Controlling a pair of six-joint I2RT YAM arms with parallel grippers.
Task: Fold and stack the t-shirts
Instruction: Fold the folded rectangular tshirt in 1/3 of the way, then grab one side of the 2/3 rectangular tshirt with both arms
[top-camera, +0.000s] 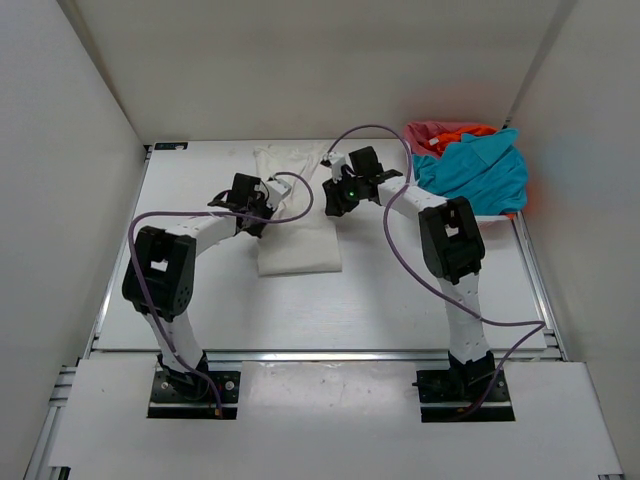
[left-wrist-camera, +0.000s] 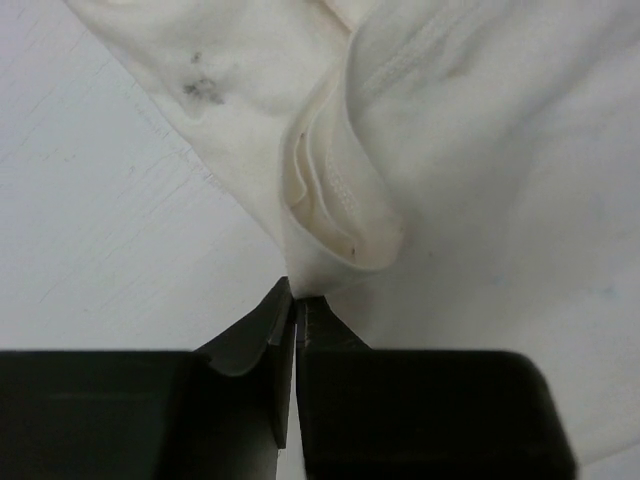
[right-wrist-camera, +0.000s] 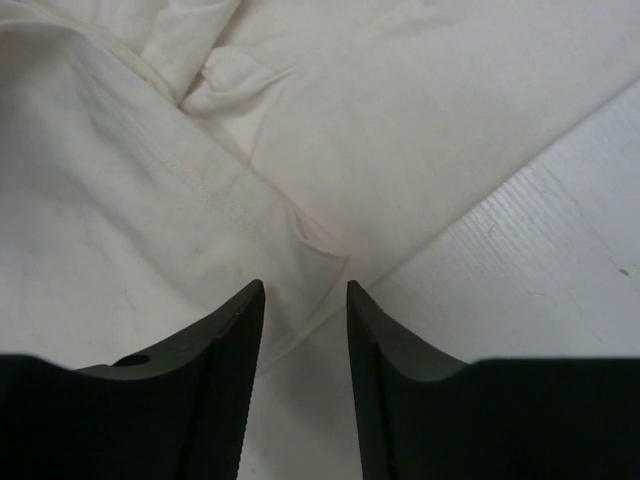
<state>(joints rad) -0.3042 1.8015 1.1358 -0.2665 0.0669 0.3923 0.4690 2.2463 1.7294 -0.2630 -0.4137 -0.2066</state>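
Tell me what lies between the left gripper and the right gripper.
The white t-shirt, spread on the table; the top view shows it. The left gripper pinches a fold, the right gripper stands open over it.

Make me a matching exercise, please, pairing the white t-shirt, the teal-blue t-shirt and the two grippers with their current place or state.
1. white t-shirt
2. teal-blue t-shirt
3. left gripper
4. right gripper

A. jaws apart
B. heaped at the far right
C. lying in the middle
D. pinching a white fold

Pairs: 1-C, 2-B, 3-D, 4-A
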